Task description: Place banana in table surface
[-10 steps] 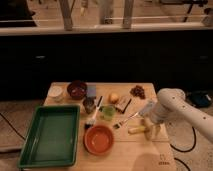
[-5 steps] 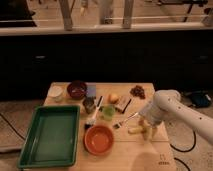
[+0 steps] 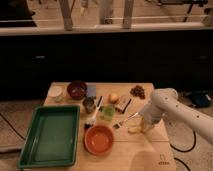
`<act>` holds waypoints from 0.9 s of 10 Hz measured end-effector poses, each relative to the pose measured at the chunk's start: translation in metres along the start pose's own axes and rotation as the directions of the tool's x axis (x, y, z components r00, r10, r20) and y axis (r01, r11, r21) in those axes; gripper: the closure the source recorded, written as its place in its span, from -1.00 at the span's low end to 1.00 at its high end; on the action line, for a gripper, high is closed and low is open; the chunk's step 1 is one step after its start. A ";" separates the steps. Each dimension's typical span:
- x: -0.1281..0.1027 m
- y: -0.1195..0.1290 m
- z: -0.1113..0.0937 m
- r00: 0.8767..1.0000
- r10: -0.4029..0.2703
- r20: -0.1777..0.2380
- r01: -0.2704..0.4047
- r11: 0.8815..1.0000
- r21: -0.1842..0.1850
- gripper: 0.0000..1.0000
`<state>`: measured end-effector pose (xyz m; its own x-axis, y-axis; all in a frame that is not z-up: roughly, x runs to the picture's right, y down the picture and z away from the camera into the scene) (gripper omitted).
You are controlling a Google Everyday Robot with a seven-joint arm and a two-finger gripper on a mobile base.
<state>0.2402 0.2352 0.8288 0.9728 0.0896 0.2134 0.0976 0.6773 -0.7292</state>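
The banana (image 3: 134,130) is a small pale yellow shape low over or on the table surface (image 3: 140,150), right of the orange bowl (image 3: 98,139). My gripper (image 3: 142,125) is at the end of the white arm that reaches in from the right. It hangs directly at the banana's right end, touching or nearly touching it. I cannot tell whether the banana rests on the wood or is held. The tan tabletop has a small dark logo (image 3: 161,161) near its front right corner.
A green tray (image 3: 50,135) lies at the front left. A dark red bowl (image 3: 76,89), a white cup (image 3: 56,92), a round orange-yellow fruit (image 3: 114,97), a green cup (image 3: 107,112), dark grapes (image 3: 137,91) and utensils (image 3: 125,119) fill the middle and back.
The arm and gripper have shifted a little to the left, towards the orange bowl, staying low over the table. The banana has not moved with them.
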 end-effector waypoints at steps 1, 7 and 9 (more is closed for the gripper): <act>0.000 -0.001 -0.003 1.000 0.003 -0.001 -0.003 1.000 0.002 1.00; 0.002 -0.007 -0.011 1.000 0.009 -0.011 -0.008 1.000 0.011 1.00; 0.002 -0.009 -0.016 1.000 0.007 -0.014 -0.007 1.000 0.019 1.00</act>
<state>0.2449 0.2173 0.8250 0.9763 0.0848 0.1992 0.0867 0.6901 -0.7185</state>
